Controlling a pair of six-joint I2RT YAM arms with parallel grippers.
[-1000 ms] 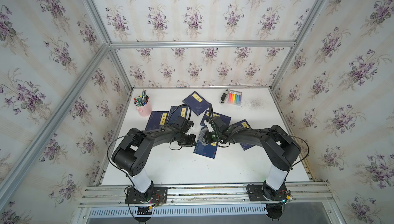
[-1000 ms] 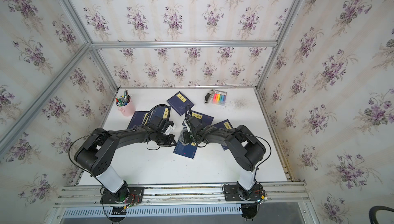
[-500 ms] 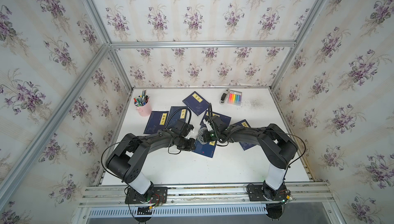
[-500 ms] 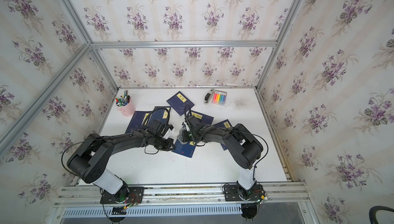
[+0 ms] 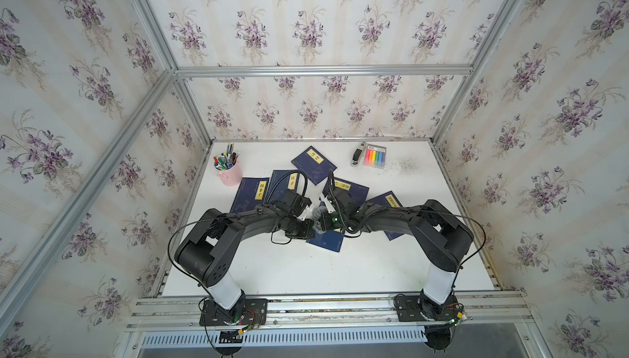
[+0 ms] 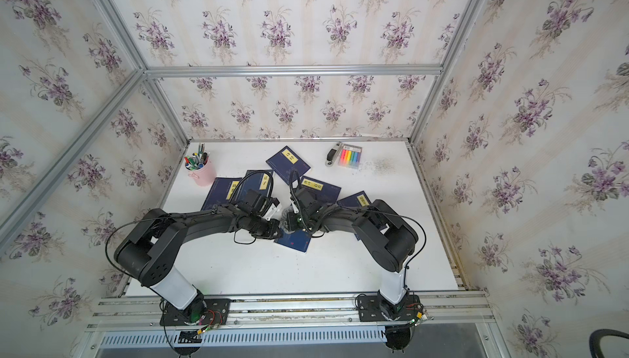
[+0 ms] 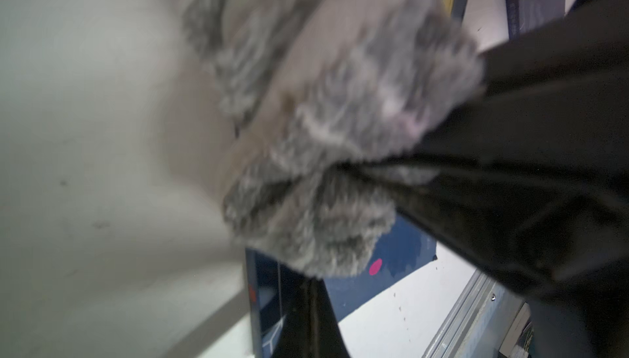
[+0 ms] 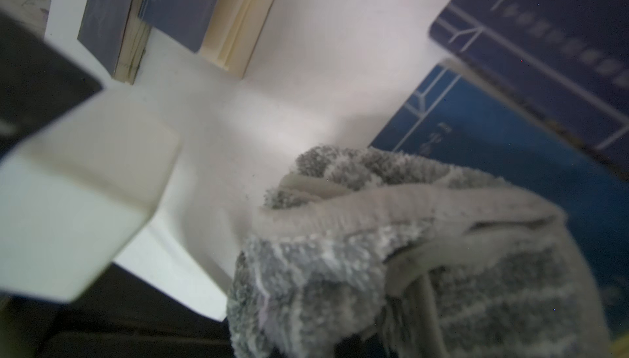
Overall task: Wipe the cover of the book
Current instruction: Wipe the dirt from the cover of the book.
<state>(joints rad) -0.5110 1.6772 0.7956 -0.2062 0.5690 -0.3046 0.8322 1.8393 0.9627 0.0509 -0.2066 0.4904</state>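
Cloth (image 8: 374, 271), pinched by right end effector (image 5: 325, 218), slid across book (image 5: 328, 241) toward pressed-together left end effector (image 5: 308, 229).

- The right gripper (image 5: 323, 222) has slid a bit toward the left gripper (image 5: 308, 230). The two are closer together now.
- The grey cloth (image 5: 318, 218) went along with the right gripper. It is now bunched up between the two grippers.
- The left arm (image 5: 218, 237) swung its big joint out to the side, then came partway back.
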